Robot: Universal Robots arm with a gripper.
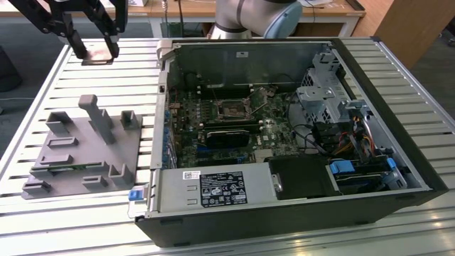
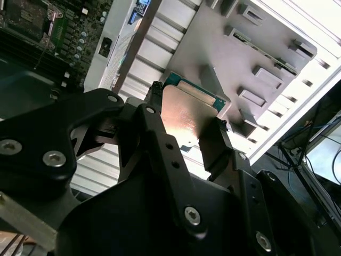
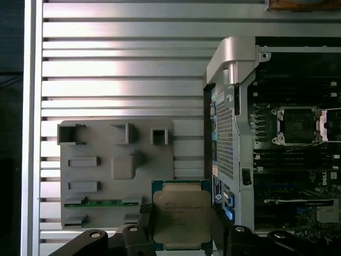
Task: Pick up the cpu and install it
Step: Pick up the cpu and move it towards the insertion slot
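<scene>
Our gripper (image 1: 96, 53) is closed on two opposite edges of the cpu (image 3: 181, 216) and holds it flat above the table (image 1: 128, 74), while the socket (image 1: 233, 108), which seems empty, lies well apart toward the exterior view's right, inside the case (image 1: 284, 224).

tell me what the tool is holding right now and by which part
The cpu, clamped in the tool by two opposite side edges.

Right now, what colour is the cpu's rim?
The cpu has a green rim; clearest in the first wrist view.
</scene>
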